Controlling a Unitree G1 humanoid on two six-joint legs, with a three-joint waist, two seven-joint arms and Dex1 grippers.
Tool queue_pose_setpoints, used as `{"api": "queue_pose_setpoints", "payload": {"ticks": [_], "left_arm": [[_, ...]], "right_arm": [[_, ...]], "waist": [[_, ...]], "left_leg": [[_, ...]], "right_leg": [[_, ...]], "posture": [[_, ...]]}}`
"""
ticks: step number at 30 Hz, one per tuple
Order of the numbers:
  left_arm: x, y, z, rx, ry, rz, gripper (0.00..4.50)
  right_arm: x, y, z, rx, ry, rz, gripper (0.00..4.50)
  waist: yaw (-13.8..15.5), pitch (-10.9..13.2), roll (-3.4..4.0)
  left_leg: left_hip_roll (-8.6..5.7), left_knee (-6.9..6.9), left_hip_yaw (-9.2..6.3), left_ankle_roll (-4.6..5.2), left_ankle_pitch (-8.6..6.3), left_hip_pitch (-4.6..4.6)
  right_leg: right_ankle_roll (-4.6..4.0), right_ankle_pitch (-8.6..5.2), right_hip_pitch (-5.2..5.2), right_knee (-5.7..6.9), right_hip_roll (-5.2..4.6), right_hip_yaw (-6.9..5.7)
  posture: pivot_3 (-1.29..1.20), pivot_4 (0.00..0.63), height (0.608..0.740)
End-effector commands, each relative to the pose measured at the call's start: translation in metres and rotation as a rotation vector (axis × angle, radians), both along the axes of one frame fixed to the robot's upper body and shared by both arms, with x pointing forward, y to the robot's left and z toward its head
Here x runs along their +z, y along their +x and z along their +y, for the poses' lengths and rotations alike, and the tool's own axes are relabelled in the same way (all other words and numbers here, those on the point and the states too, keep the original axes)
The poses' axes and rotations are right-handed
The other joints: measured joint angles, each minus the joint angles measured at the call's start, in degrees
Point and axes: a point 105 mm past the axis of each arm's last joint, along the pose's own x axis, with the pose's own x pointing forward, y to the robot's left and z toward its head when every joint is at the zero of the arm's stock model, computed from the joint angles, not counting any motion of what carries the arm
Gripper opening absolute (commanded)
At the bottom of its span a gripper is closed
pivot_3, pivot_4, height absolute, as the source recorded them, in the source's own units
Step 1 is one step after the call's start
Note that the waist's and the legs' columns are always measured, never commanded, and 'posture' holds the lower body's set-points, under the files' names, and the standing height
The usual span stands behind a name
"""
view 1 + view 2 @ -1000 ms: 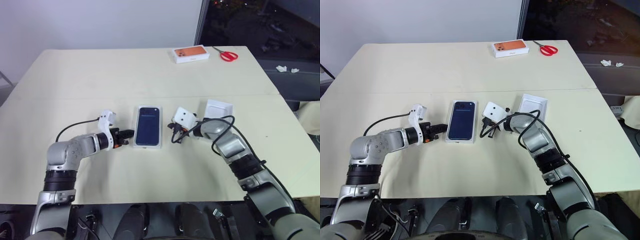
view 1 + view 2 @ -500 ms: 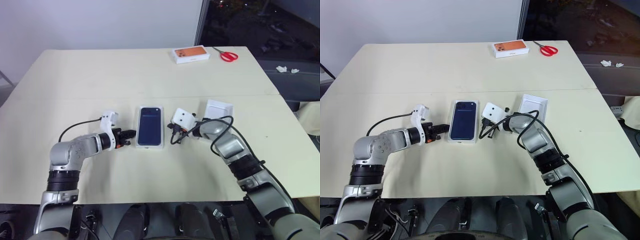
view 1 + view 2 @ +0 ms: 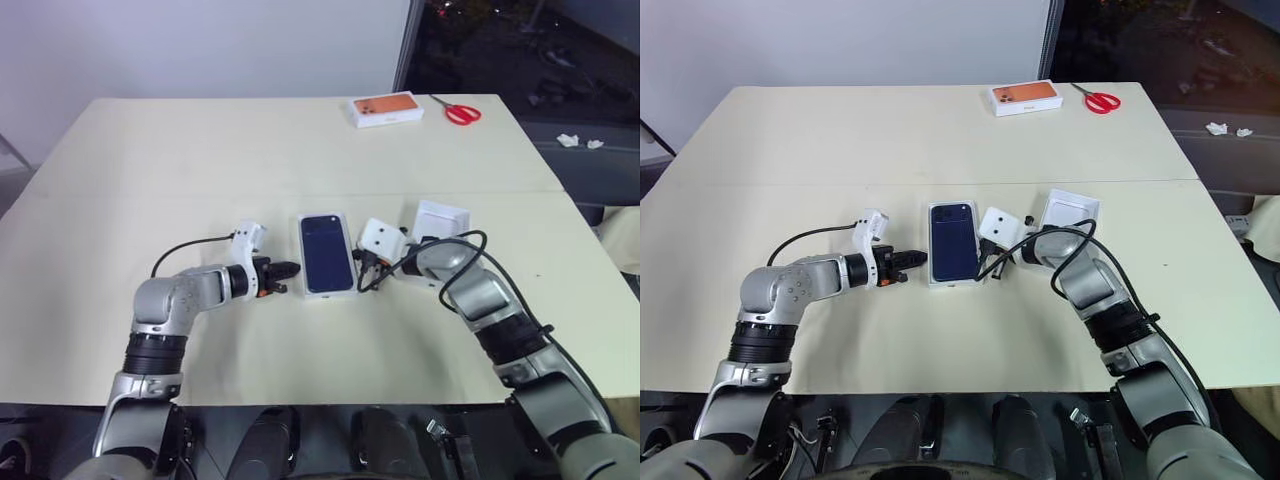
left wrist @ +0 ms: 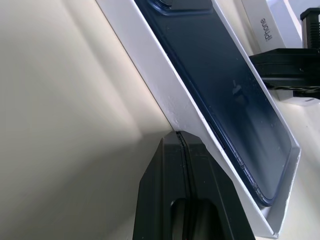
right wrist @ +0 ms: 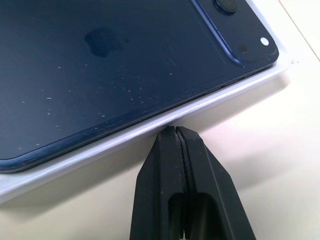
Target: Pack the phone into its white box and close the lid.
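The dark navy phone (image 3: 328, 250) lies back-up inside the white box (image 4: 165, 85) at the middle of the table, its camera cluster at the far end. My left gripper (image 3: 297, 268) is shut, and its tips touch the box's left long wall. From the other side my right gripper (image 5: 175, 131) is also shut, with its tips right against the box's right rim (image 5: 75, 155). The lid (image 3: 441, 219) rests on the table just right of my right hand, white inside facing up.
A white box with an orange phone picture (image 3: 386, 108) and red scissors (image 3: 461, 110) lie at the table's far right edge. Black cables loop from both wrists over the table. A seam crosses the tabletop behind the box.
The white box with the phone has slid to the right, with my shut left gripper against its left wall. My right gripper has drawn back to the right by less. The view has shifted slightly.
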Motion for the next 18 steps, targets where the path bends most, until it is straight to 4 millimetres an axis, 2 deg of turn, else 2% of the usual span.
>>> {"api": "queue_pose_setpoints", "payload": {"ticks": [1,10,18], "left_arm": [[0.002,-0.001,-0.027,-0.075,-0.017,0.002,0.00],[0.002,0.003,-0.059,-0.145,-0.022,-0.018,0.00],[0.000,0.011,-0.060,-0.152,-0.003,-0.034,0.00]], "right_arm": [[-0.002,-0.006,-0.008,-0.007,-0.007,0.019,0.02],[-0.002,-0.003,-0.033,-0.065,-0.046,0.022,0.02],[-0.003,-0.002,-0.045,-0.090,-0.060,0.026,0.02]], "waist": [[0.2,0.0,0.00],[0.4,0.0,0.00],[0.1,0.0,0.00]], "left_leg": [[-0.01,0.07,-0.01,0.04,-0.02,-0.01],[-0.05,0.57,-0.08,0.26,-0.17,-0.03],[-0.08,0.58,-0.09,0.28,-0.18,-0.02]], "right_leg": [[0.00,0.00,0.05,-0.01,0.00,-0.03],[0.00,0.00,0.37,-0.05,-0.02,-0.15],[0.01,0.00,0.39,-0.06,-0.05,-0.16]], "posture": [[0.00,0.150,0.740],[0.00,0.150,0.740],[0.00,0.150,0.740]]}}
